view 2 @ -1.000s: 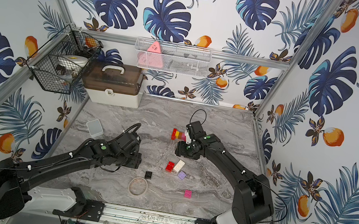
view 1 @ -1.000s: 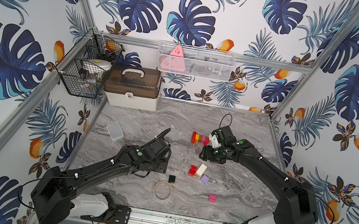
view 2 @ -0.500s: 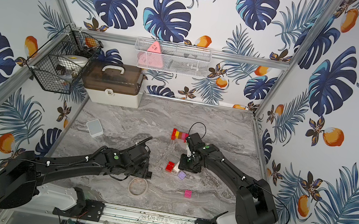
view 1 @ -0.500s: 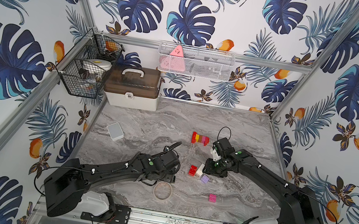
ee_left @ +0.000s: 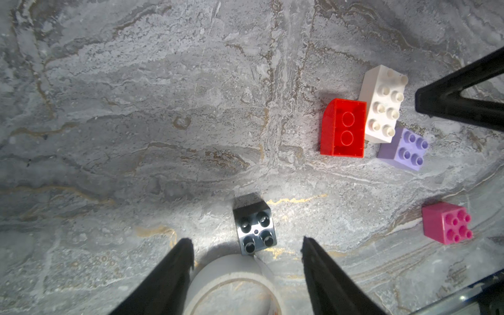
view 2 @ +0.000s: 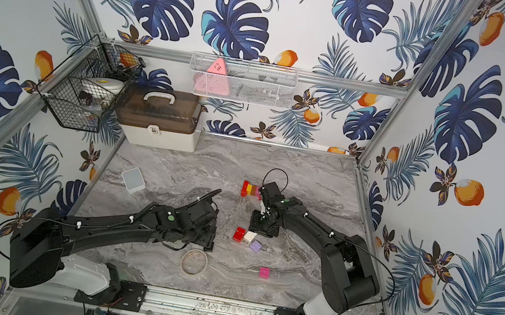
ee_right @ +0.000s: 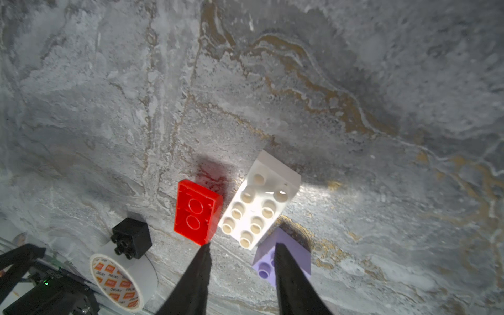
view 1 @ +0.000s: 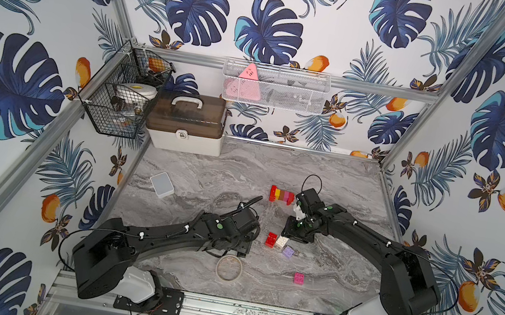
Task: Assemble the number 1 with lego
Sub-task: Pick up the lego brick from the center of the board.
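Note:
Three loose lego bricks lie together mid-table in both top views: red [view 1: 271,239], white [view 1: 281,241] and lilac [view 1: 288,252]. My right gripper [ee_right: 242,244] hovers just behind them, open with a narrow gap and nothing in it. The white brick [ee_right: 259,203] ends just ahead of that gap, and one finger overlaps the lilac brick [ee_right: 301,253]. My left gripper [ee_left: 246,242] stands wide open. A black brick [ee_left: 255,227] sits just beyond its fingertips. A pink brick [view 1: 299,278] lies apart. A red, yellow, orange and pink stack [view 1: 281,195] lies farther back.
A tan tape ring [view 1: 228,267] lies by the left gripper, touching the black brick. A pale grey box [view 1: 162,184] sits at the left. A lidded case [view 1: 185,126] stands at the back left beside a wire basket [view 1: 115,100].
The right arm came forward from the stack to the loose bricks and its jaws narrowed. The left arm reached forward and right over the black brick, jaws unchanged.

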Robot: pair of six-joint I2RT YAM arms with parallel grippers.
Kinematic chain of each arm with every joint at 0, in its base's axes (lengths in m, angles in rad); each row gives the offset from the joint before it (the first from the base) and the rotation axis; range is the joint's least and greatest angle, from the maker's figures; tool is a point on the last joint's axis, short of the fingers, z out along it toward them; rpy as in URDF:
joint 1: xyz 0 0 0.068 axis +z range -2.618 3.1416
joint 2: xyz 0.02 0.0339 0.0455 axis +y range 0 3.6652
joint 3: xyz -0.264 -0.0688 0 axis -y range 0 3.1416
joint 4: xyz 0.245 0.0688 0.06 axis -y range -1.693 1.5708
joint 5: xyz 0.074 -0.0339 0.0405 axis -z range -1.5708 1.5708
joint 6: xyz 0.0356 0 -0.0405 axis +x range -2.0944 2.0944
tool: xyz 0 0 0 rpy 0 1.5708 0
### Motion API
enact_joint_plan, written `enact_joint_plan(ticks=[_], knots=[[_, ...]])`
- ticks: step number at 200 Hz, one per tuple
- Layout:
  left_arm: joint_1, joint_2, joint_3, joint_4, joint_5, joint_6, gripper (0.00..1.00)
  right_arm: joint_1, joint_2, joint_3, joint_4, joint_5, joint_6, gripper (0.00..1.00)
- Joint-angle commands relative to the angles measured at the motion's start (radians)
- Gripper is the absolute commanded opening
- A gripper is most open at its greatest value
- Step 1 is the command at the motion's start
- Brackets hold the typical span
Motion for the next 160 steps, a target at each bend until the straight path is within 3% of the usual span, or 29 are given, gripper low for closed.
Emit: enact_joint_plan(ticks=[1,38,54,101,129,160], knots=[[0.0,0.002,0.0,-0.007,-0.027,0.025,0.68,0.008,-0.002,0.019,0.002,-0.035,-0.043,0.39],[0.019,0.018,0.004,0.021,0.021,0.055,0.65,0.02,-0.031,0.003,-0.061,0.013,-0.034,0.37],[0.021,0.022,0.001,0.086,0.097,0.121,0.66,0.02,-0.048,-0.017,-0.084,0.028,-0.014,0.39],[0.019,0.124,0.08,0.139,0.176,0.264,0.71,0.02,-0.126,-0.078,-0.159,0.07,0.016,0.44],[0.02,0.209,0.17,0.085,0.156,0.275,0.7,0.02,-0.144,-0.105,-0.182,0.044,0.025,0.42],[0.063,0.184,0.154,0.115,0.118,0.271,0.68,0.02,-0.128,-0.129,-0.132,0.005,0.06,0.46]])
